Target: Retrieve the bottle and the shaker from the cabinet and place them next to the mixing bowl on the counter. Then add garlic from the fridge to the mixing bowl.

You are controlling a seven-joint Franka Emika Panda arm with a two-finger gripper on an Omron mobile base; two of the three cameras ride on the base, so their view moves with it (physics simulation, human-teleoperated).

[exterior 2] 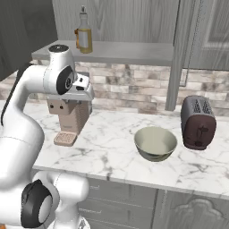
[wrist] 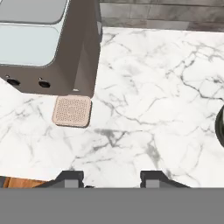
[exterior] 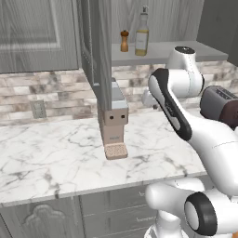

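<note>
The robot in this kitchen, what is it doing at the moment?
It has not picked up anything yet. The gripper hangs empty over the marble counter, near the coffee machine. The bottle and the shaker stand side by side on the shelf of the open cabinet. The mixing bowl sits empty on the counter beside the toaster, so both things are yet to be brought down next to it.
</note>
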